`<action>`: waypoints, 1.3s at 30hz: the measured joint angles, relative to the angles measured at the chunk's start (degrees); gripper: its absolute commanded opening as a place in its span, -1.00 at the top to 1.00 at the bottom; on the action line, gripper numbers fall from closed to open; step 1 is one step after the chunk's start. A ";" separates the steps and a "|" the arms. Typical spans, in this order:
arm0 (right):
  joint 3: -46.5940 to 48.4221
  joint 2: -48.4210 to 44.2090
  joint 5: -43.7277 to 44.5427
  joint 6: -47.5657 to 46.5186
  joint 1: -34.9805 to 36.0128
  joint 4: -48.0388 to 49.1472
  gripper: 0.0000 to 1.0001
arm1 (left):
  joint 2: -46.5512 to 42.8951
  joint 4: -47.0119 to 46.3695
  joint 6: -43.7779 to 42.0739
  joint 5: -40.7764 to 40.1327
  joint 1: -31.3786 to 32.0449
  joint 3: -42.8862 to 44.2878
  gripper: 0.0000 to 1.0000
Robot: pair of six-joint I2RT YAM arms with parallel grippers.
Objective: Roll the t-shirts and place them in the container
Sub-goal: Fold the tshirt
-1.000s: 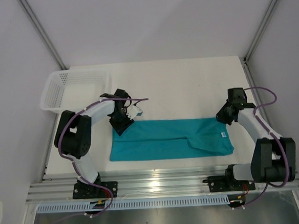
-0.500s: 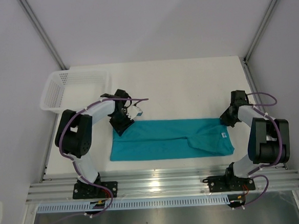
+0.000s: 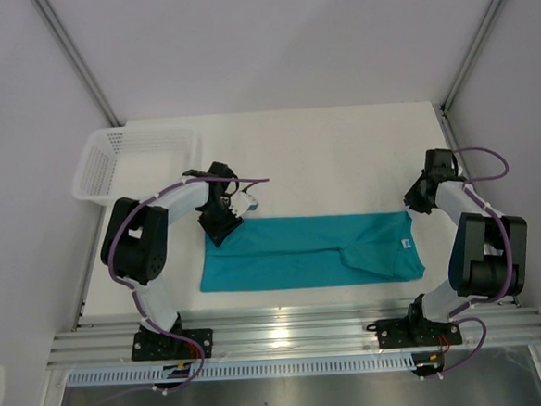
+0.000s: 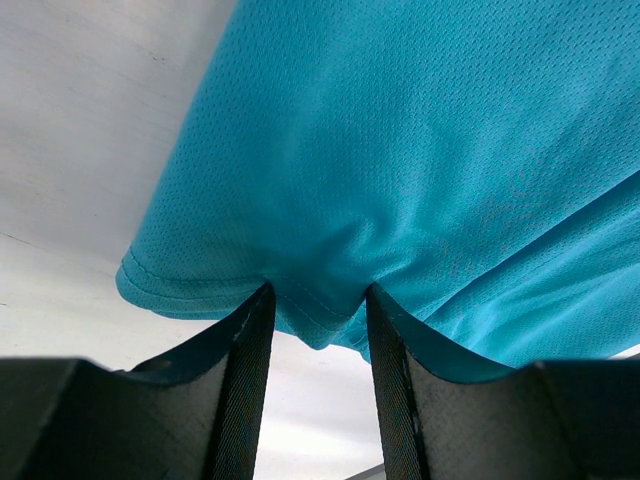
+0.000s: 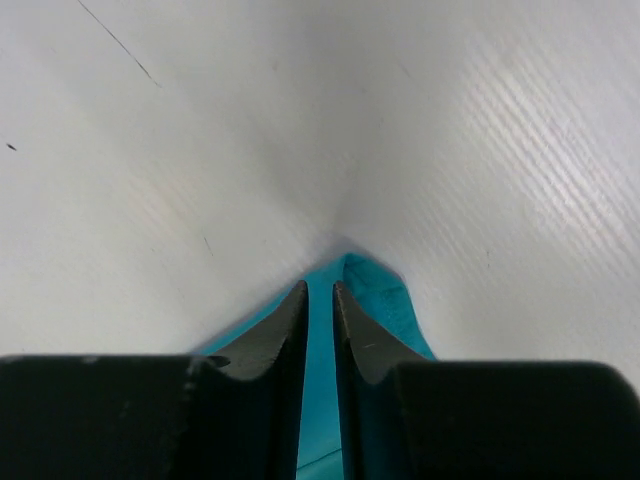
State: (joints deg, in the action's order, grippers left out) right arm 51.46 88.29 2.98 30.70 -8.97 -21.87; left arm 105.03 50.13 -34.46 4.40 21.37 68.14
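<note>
Lying folded in a long band on the tabletop (image 3: 323, 153), the teal t-shirt (image 3: 302, 255) stretches rightward from the white mesh basket (image 3: 101, 166); the left hand (image 4: 318, 300) is part open around a fold at the corner nearest that basket; the right hand (image 5: 320, 292), fingers a slit apart, sits at the end farthest from it; whether it grips cloth I cannot tell.

The t-shirt (image 3: 302, 252) lies flat on the table (image 3: 323, 153), stretched left to right along the near side. The left gripper (image 3: 219, 233) sits at its far left corner, a fold of cloth between the fingers. The right gripper (image 3: 412, 202) is at the far right corner. A basket (image 3: 97, 173) stands at the table's far left corner, behind the t-shirt.
</note>
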 measured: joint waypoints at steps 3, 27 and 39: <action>0.98 -0.11 -0.02 -0.87 -0.66 0.11 0.46 | 0.00 0.04 0.02 0.00 0.00 0.39 0.08; 4.26 11.02 -4.37 -2.29 -1.05 5.62 1.00 | -0.57 2.29 0.11 0.04 -1.22 2.99 0.03; 28.13 26.91 -4.74 -5.68 -0.17 2.36 0.21 | -3.45 5.86 1.68 2.05 -3.02 5.22 0.03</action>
State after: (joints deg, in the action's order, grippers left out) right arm 79.59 115.20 -1.76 25.02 -9.15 -19.51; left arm 101.58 55.99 -32.77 6.46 18.35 73.36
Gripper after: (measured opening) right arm 0.349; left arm 0.489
